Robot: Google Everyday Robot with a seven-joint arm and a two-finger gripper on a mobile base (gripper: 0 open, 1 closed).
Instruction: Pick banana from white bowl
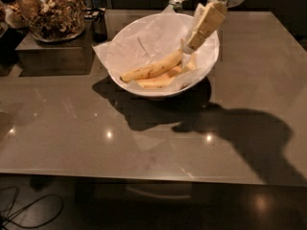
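The white bowl (139, 40), wide and lined with crinkled white paper, sits at the back middle of the table. The banana (151, 70), long, curved and speckled, lies across the bowl with its stem end up to the right. Paler bananas (160, 80) lie under it. My gripper (188, 48) reaches down from the upper right over the bowl's right side, its tip still above the banana's stem end.
A glass jar of brown snacks (50, 11) stands on a dark box (53, 54) at the back left. A can's top (176, 4) shows behind the bowl. The grey table (144, 143) stretches to the front edge, with the arm's shadow on the right.
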